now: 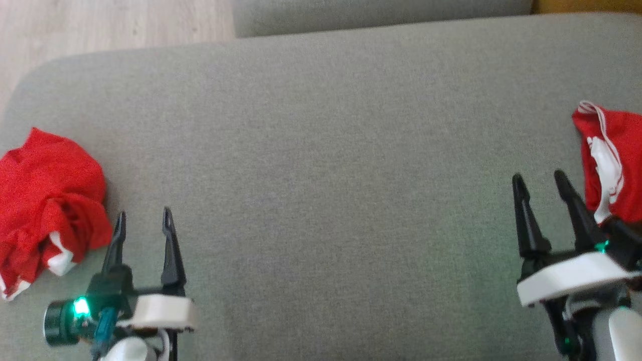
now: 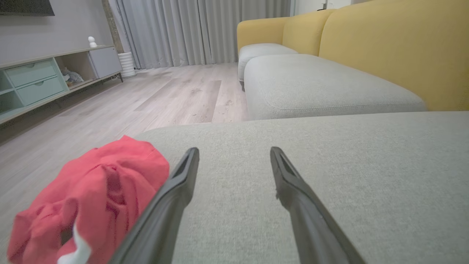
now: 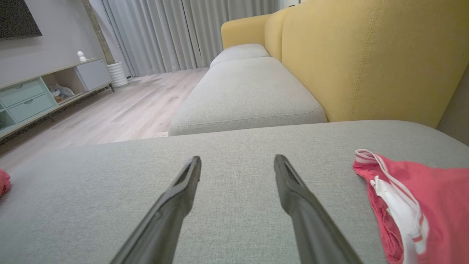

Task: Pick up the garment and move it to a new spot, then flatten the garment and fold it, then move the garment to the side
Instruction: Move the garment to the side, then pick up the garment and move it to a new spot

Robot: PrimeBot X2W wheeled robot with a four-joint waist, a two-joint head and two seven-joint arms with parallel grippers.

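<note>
My left pincer (image 1: 144, 214) is open with nothing in it, over the broad grey fabric cushion (image 1: 321, 125). The crumpled red cloth garment with white trim (image 1: 47, 200) lies on the cushion's left end, just beside my left pincer's outer finger; touching or not, can't tell. The heap is longer front-to-back than wide, with the white trim at the near end, toward me. My right pincer (image 1: 538, 176) is also spread wide and empty. A second red cloth garment with white stripes (image 1: 614, 160) sits just to its right at the cushion's right end, cut by the picture edge; its striped band runs front-to-back. Grey cushion stretches between both pincers. Beyond: pale wood floor (image 1: 100, 30), another grey seat cushion (image 3: 245, 95), yellow upholstered sofa back (image 3: 366, 55).
</note>
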